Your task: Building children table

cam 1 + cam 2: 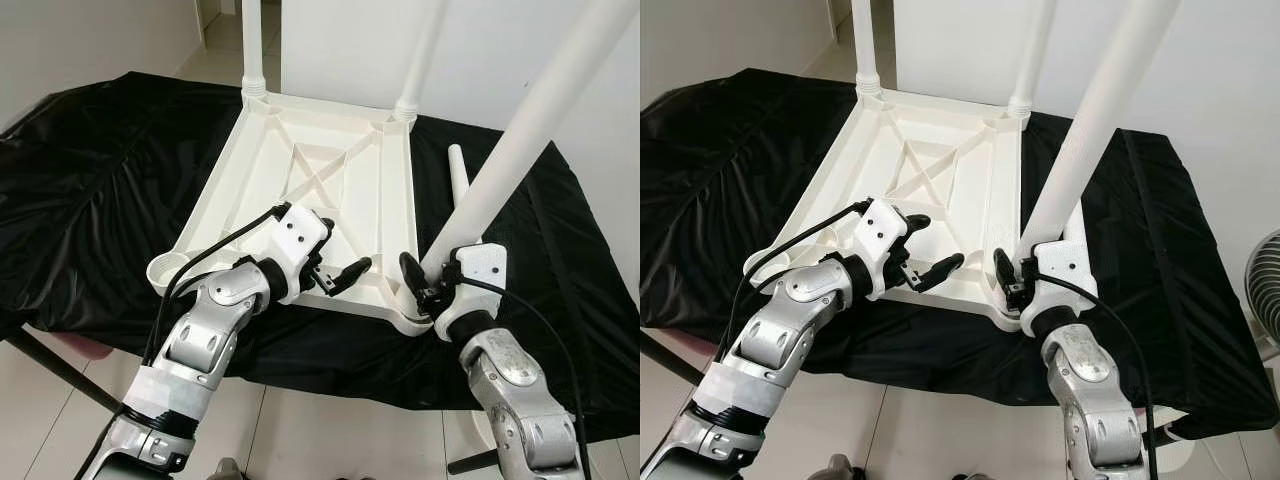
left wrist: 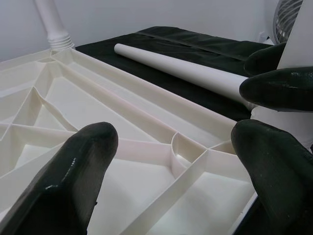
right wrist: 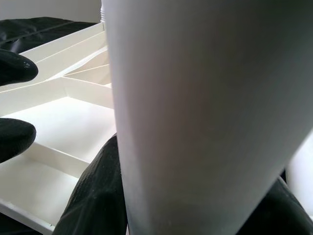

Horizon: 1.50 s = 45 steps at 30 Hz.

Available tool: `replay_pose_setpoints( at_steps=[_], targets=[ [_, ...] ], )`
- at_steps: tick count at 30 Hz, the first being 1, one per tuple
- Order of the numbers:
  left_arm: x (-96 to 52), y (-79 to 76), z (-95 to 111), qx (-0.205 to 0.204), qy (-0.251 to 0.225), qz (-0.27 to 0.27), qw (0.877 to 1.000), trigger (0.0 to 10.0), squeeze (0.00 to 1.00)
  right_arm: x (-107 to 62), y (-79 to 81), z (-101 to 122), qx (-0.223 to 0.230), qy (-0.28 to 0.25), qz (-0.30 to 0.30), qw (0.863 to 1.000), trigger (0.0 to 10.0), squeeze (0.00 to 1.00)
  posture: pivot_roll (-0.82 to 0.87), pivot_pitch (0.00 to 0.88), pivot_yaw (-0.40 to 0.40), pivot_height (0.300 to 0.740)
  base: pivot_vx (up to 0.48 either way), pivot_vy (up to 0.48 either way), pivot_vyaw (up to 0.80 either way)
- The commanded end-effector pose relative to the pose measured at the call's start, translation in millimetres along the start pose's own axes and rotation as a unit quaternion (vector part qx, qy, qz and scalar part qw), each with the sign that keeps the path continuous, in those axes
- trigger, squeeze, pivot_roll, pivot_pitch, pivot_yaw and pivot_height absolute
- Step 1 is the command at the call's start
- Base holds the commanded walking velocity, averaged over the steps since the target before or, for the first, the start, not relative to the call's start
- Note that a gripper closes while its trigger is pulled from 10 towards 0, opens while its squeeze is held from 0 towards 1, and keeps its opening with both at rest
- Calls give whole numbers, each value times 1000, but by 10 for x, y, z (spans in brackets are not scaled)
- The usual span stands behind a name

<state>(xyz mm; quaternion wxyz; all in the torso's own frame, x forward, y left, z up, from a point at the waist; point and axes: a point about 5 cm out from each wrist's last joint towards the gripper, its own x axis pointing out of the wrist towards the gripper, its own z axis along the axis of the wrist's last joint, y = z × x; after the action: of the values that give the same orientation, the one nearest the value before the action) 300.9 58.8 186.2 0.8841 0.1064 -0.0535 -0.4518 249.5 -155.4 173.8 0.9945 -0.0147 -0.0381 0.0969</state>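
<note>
Left eye view: upturned white tabletop (image 1: 300,190) lies on the black cloth (image 1: 90,200), two legs already standing at its far corners. Right gripper (image 1: 432,283) clamps the third leg (image 1: 530,130) near its base, at the near right corner socket; leg's long axis leans up and away to the right, so it looks not yet square in the socket. Right eye view: left gripper (image 1: 925,255) hovers over the near rim, jaws wide, holding nothing. Left wrist view: loose fourth leg (image 2: 181,71) lies flat on the cloth beyond the tabletop's right edge. Right wrist view: the held leg sits close between black fingers (image 3: 93,196).
</note>
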Motion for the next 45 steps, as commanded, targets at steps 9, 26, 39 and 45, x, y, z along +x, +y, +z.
replay_pose_setpoints(
  at_steps=[9,26,39,45],
  targets=[
    [-191,-276,-113,19,25,-81,996,10000,0,18,-65,-139,-12,32,-5,999,10000,0,82,91,-59,740,0,0,0],
    [-250,-332,-37,30,24,-87,995,10000,0,-44,-12,-228,-34,49,37,998,10000,0,84,102,-58,740,0,0,0],
    [-246,-297,-4,33,25,-80,996,10000,0,-141,10,-273,-34,66,99,992,10000,0,78,105,-52,740,0,0,0],
    [-245,-297,11,32,23,-79,996,10000,0,-71,-127,-286,17,69,50,996,10000,0,80,107,-54,740,0,0,0]
  ],
)
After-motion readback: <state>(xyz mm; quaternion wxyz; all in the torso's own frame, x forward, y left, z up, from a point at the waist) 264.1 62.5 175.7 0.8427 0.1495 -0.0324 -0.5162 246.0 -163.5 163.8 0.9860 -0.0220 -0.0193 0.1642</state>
